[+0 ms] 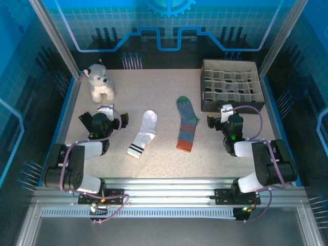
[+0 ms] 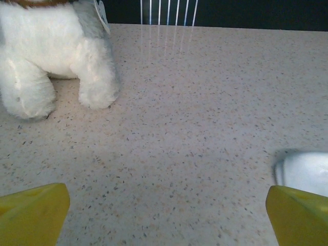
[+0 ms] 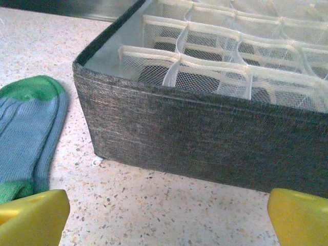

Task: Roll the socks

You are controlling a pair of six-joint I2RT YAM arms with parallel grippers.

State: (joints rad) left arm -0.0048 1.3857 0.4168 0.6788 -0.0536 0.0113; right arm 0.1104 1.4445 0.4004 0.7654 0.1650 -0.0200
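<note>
I see two matching arms. The left arm point(image 1: 64, 166) and the right arm point(image 1: 274, 164) are each built from bulky black joint housings joined by pale grey links. A thin lilac cable point(image 1: 249, 107) loops along each one, and a small green light point(image 1: 233, 137) glows near each wrist. The left gripper point(image 2: 164, 220) and the right gripper point(image 3: 166, 220) end in bright yellow, wedge-shaped fingertips point(image 2: 31, 212).

White fabric sock point(image 1: 143, 132): black stripes at cuff.
Grey-blue knit sock point(image 1: 185, 130): green toe and heel, red-orange bands, orange cuff.
Plush toy dog point(image 1: 99, 82): white and grey.
Fabric divider box point(image 1: 251, 106): dark grey weave, white mesh cells.
Tabletop point(image 1: 164, 87): beige, dark-speckled.
</note>
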